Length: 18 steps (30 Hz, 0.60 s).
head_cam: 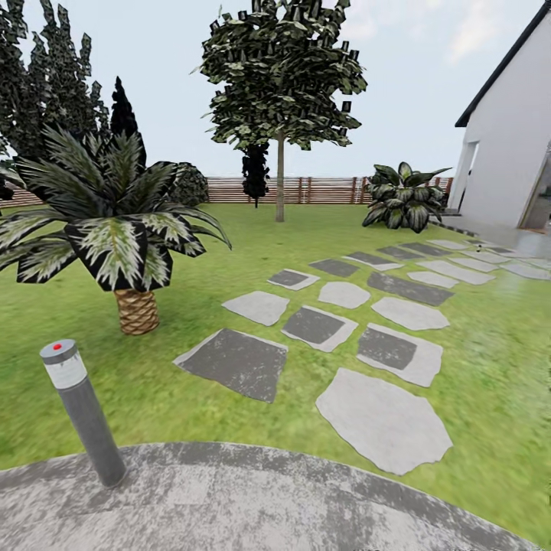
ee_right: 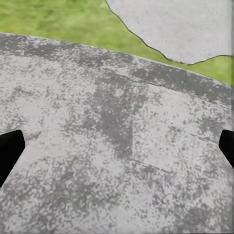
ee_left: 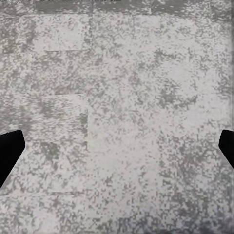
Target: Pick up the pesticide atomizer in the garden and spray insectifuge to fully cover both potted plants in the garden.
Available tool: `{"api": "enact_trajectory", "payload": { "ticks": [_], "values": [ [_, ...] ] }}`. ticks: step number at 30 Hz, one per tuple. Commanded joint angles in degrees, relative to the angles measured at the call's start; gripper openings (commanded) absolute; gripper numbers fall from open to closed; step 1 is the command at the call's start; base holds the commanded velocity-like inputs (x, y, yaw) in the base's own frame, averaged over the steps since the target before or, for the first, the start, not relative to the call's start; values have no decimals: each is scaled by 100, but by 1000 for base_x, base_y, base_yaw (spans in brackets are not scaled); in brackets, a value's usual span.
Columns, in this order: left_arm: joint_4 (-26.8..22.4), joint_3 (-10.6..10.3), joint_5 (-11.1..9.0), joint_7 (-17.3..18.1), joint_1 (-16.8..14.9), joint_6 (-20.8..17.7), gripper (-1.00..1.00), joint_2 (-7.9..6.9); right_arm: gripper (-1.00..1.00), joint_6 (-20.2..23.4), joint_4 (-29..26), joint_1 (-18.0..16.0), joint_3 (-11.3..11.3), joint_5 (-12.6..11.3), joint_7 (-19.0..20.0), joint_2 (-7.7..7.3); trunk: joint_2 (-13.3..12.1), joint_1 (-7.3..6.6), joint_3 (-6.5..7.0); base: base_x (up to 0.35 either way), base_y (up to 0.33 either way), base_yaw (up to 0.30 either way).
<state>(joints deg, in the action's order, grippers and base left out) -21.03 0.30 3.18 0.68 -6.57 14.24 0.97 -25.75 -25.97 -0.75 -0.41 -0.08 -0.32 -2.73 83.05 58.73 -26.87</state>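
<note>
Where lawn point(head_cam: 229, 252) begins, grey bollard point(head_cam: 83, 412).

Mottled grey patio point(head_cam: 252, 497), green lawn point(head_cam: 191, 260), pale and dark grey stepping stones point(head_cam: 383, 417), brown slatted fence point(head_cam: 321, 190), grey bollard point(head_cam: 84, 413) with red dot.

Green lawn point(head_cam: 229, 252) w/ stepping stones point(head_cam: 383, 417), grey patio point(head_cam: 229, 497), slat fence point(head_cam: 321, 190), white house point(head_cam: 509, 138), pale sky.

Garden lawn point(head_cam: 191, 260) with grey stepping stones point(head_cam: 383, 417) running toward a white house point(head_cam: 509, 145). Short palm point(head_cam: 115, 222) at left; grey bollard point(head_cam: 80, 409) with red dot stands on the mottled patio point(head_cam: 252, 505) edge. Slatted fence point(head_cam: 321, 190) behind a slender tree point(head_cam: 280, 84).
</note>
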Motion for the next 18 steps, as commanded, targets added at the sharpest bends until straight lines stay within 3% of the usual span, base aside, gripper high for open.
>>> {"api": "enact_trajectory", "payload": {
  "ticks": [1,18],
  "values": [
    [2,5,35,2,-3,18,100,0,100,-18,4,-4,-3,0,-3,1,3,0,-6,0,0,-114],
    [2,5,51,2,-3,18,100,0,100,-9,22,-4,-2,8,6,1,3,0,-6,0,0,-18]
  ]
}}
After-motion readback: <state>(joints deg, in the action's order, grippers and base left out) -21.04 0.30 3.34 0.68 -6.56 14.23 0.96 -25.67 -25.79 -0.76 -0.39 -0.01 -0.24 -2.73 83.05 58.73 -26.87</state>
